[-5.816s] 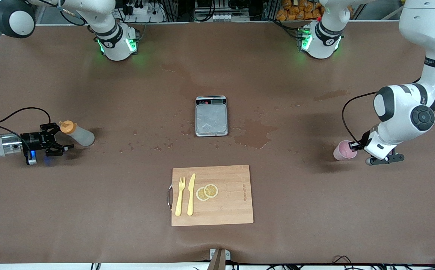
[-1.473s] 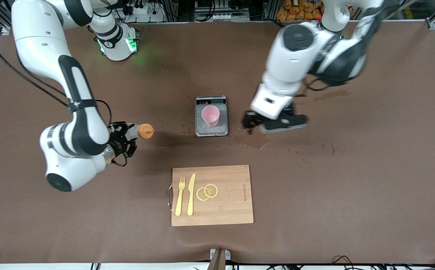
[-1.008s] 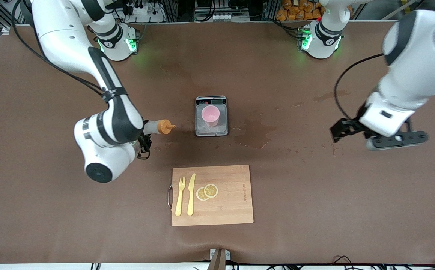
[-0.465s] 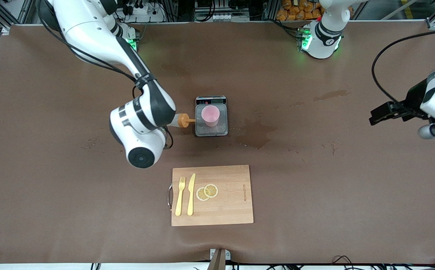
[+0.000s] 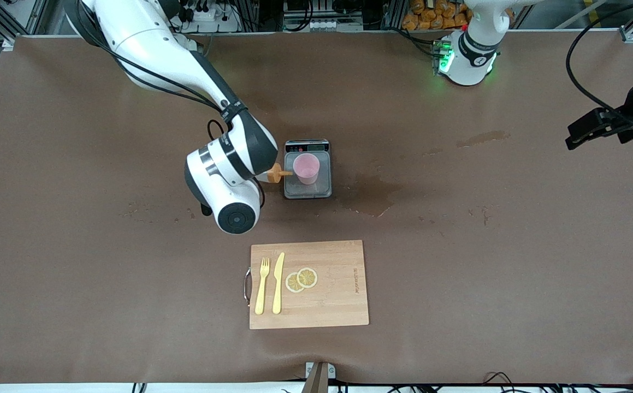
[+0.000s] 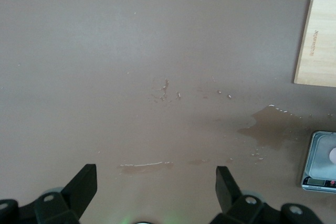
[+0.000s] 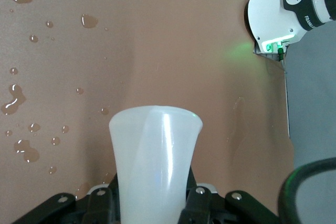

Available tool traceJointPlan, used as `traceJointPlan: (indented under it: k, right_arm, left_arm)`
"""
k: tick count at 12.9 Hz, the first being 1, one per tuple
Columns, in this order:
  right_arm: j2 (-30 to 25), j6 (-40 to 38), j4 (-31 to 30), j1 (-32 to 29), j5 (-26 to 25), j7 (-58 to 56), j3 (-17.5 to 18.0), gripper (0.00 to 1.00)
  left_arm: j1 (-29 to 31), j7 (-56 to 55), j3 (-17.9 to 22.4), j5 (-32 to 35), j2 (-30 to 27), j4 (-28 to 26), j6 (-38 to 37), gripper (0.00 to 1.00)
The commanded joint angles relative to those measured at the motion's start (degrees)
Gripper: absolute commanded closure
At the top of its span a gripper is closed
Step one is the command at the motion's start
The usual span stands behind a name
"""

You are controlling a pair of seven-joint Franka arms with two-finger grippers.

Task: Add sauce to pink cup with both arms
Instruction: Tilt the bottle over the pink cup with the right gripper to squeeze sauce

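Note:
The pink cup [image 5: 306, 168] stands upright on the grey scale plate [image 5: 308, 188] in the middle of the table. My right gripper [image 7: 152, 200] is shut on the whitish body of the sauce bottle [image 7: 156, 156]. In the front view its wrist hides the fingers and the bottle body. Only the orange nozzle cap [image 5: 278, 174] shows, lying sideways with its tip at the cup's rim. My left gripper [image 5: 586, 130] is open and empty, up over the left arm's end of the table; its view shows the same [image 6: 156, 187].
A wooden cutting board [image 5: 332, 305] with a yellow fork [image 5: 261, 286], a knife [image 5: 278, 283] and lemon slices [image 5: 301, 279] lies nearer the front camera than the scale. Wet patches [image 5: 371, 196] mark the table beside the scale.
My right arm has carried the sauce bottle toward the scale until the nozzle reached the cup's rim. My left arm has drawn back toward its own end of the table.

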Motion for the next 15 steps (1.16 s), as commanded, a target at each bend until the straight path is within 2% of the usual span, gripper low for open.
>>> traceJointPlan:
  k: [1,6,10,15]
  right_arm:
    - [-0.1,-0.7,0.1,1.5,-3.2,2.1,-0.4,0.56]
    - [0.2,-2.1,-0.5,3.4,-7.2,3.4,-0.4,0.57]
    - [0.9,-3.7,-0.6,5.4,-11.1,5.3,-0.4,0.57]
    - [1.1,-5.8,-0.8,6.5,-12.9,5.8,-0.4,0.57]
  left_arm:
    - [-5.7,1.9,6.1,-1.4,-2.8,-3.2,0.3,0.0]
    - [-7.3,2.0,7.6,-1.4,-7.2,-10.4,4.5,0.0]
    - [-8.5,1.9,8.8,-1.4,-7.0,-10.8,4.5,0.0]
    - [-8.4,1.9,8.7,-1.4,-7.1,-11.3,4.6,0.0]
